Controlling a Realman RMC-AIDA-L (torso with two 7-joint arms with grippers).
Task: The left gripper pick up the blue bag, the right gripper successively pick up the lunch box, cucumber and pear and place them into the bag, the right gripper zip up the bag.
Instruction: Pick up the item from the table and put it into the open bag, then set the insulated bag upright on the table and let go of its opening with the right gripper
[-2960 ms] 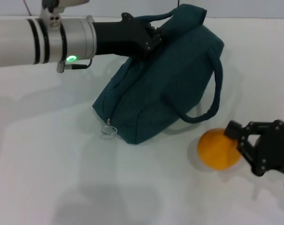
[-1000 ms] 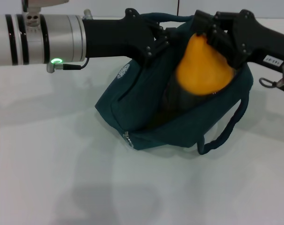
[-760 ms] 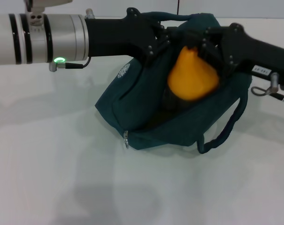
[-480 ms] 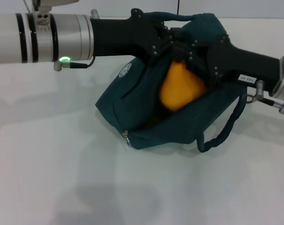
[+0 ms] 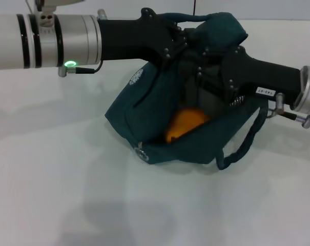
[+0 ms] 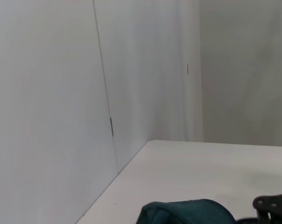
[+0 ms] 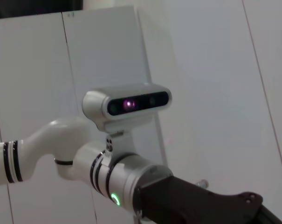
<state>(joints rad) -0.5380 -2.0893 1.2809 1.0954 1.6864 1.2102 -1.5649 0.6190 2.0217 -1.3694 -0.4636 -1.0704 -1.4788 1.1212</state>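
Observation:
The blue bag (image 5: 144,110) stands tilted at the table's centre with its mouth gaping; a fold of its fabric (image 6: 187,212) also shows in the left wrist view. My left gripper (image 5: 176,43) is shut on the bag's upper rim by the handles and holds it up. My right gripper (image 5: 203,77) reaches into the mouth from the right and is nearly shut. The pear (image 5: 185,125) lies low inside the bag, below that claw and free of it. The lunch box and the cucumber are hidden. The zipper's silver pull (image 5: 141,152) hangs at the bag's near end.
One loop handle (image 5: 247,141) droops onto the white table (image 5: 67,195) at the bag's right. In the right wrist view, the left arm's silver cuff with its green light (image 7: 115,199) sits under that arm's wrist camera (image 7: 127,105).
The right gripper carried the pear from the table up over the bag and down into its mouth. In the last half second the pear sank lower and parted from the claw.

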